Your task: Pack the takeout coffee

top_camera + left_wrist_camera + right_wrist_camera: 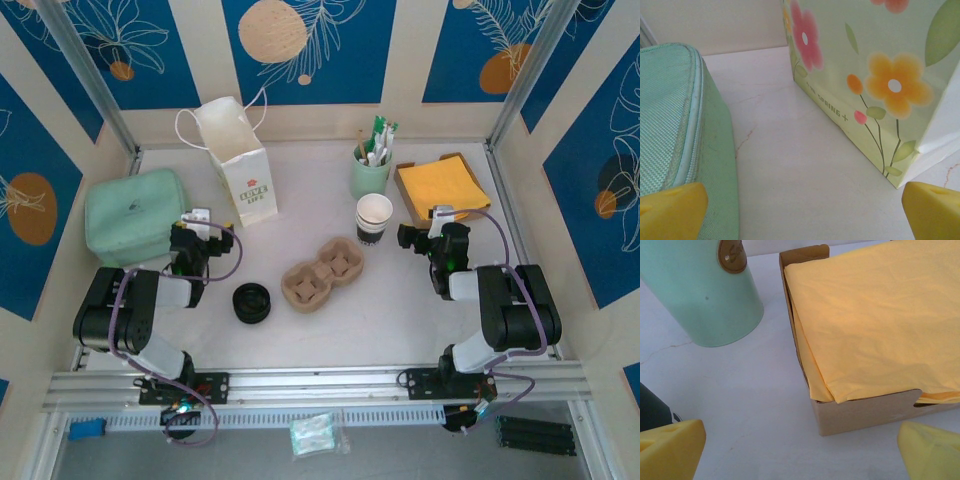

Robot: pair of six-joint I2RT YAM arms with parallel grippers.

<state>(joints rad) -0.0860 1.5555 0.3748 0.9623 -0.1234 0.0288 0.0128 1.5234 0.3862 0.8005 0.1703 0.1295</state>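
Here's the coffee [374,217], upright and uncapped on the table [300,200], just right of centre, at 1 o'clock from the pulp carrier [322,273], close to it but not touching. The right gripper [800,455] sits at 3 o'clock from the coffee, near but apart, jaws spread wide and holding nothing. Its wrist camera looks past yellow fingers [670,450] to the green cup [369,175] at 11 o'clock and the box [440,188] of yellow paper at 1 o'clock. That green cup stands at 12 o'clock from the coffee, just beside it. Over on the other side, the left gripper [802,215] is released too, fingers [670,210] wide and empty, low over the table between the mint pouch [135,215] at 9 o'clock and the bag [240,160] at 1 o'clock. The lid [251,302] lies flat at 8 o'clock from the carrier, apart from it.
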